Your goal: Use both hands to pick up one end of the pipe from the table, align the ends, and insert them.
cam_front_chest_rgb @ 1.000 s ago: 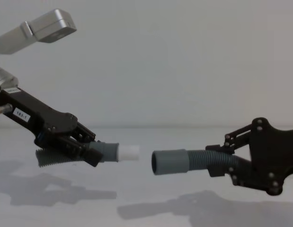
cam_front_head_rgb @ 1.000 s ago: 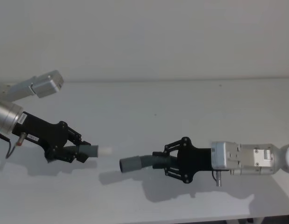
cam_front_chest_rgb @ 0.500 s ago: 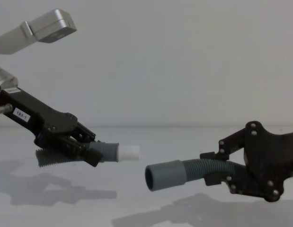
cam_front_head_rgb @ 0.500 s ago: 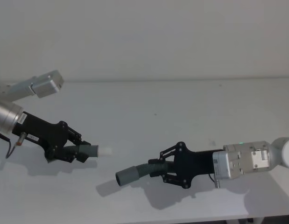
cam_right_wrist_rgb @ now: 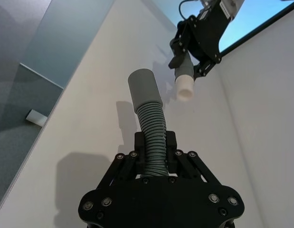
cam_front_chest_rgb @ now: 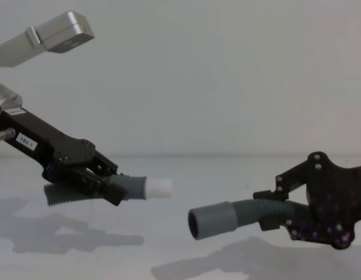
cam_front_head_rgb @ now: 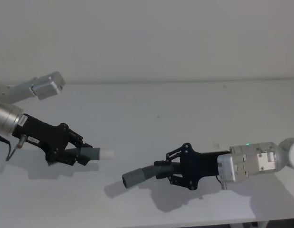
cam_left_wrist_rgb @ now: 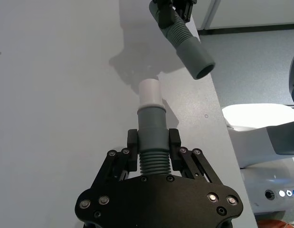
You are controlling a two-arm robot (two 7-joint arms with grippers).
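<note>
The matt white table (cam_front_head_rgb: 151, 104) is crossed by soft grey shadows (cam_front_head_rgb: 158, 202) and bounded behind by a pale wall (cam_front_head_rgb: 147, 38).

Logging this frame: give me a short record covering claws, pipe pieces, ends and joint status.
left claw: shut on white-tipped piece, at the robot's left
right claw: shut on cuffed piece, at the robot's right
white tip: points to the robot's right
open cuff: lower than the tip in the chest view, apart from it
joint: not inserted, ends not lined up
table: both pieces held above it

Black screw-studded pincers (cam_front_head_rgb: 84, 154) (cam_front_head_rgb: 165, 169), silver-grey arms (cam_front_head_rgb: 246, 164)
</note>
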